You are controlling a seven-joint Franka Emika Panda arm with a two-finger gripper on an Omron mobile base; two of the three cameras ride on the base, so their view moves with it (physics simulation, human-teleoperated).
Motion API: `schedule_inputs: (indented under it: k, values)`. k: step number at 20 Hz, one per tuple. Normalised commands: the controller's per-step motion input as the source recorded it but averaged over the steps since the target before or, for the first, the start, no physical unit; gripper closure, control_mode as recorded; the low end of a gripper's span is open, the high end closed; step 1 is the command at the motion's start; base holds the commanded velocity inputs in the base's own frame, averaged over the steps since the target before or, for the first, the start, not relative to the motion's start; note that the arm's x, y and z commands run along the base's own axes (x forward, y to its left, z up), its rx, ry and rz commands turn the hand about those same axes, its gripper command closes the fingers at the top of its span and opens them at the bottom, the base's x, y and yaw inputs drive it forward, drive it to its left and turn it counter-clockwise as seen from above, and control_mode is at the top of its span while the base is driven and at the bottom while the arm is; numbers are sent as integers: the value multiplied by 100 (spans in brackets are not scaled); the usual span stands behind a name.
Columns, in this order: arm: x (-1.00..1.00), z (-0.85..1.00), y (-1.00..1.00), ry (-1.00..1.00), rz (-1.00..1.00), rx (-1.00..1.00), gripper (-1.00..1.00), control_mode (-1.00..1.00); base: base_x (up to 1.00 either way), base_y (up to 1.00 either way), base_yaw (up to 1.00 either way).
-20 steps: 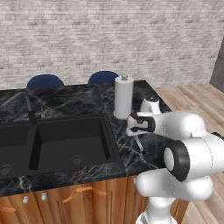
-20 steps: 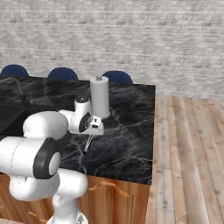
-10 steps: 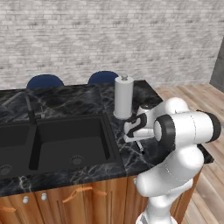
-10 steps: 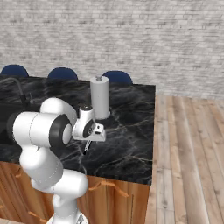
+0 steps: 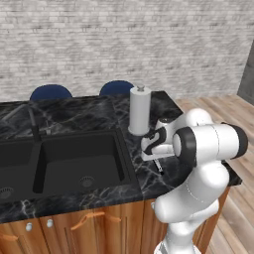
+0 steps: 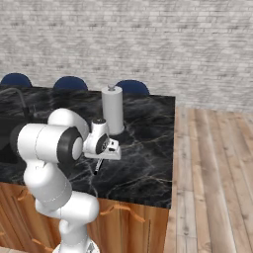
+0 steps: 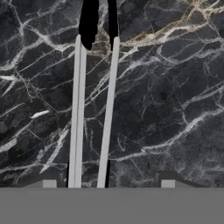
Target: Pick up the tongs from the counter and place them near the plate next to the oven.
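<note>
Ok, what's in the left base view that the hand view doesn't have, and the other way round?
Left base view alone: the sink, the paper-towel roll, two blue chairs, the brick wall, and the arm bent over the counter. Hand view alone: the tongs close up, two silvery arms running side by side to black ends, over veined marble. Both share the tongs, a short piece below the hand in the base view, and the black counter.

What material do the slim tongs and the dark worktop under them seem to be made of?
The slim silvery tongs with black ends look like brushed metal: pale, even grey arms; the black sections could be plastic or rubber. The glossy black counter with white veins looks like polished marble or an imitation, judging by its irregular white and tan veining.
</note>
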Motion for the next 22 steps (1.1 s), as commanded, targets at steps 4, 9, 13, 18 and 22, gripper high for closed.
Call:
schedule_inputs:
  k: [4,9,13,18,22]
  values:
    - [-16,-49,-2,3,5,-2,100,-100,0,0,0]
    - [-9,-7,0,19,12,-5,100,-100,0,0,0]
    - [-15,54,10,19,25,0,100,-100,0,0,0]
    - [-30,83,14,11,23,0,100,-100,0,0,0]
    - [-39,82,6,1,9,0,100,-100,0,0,0]
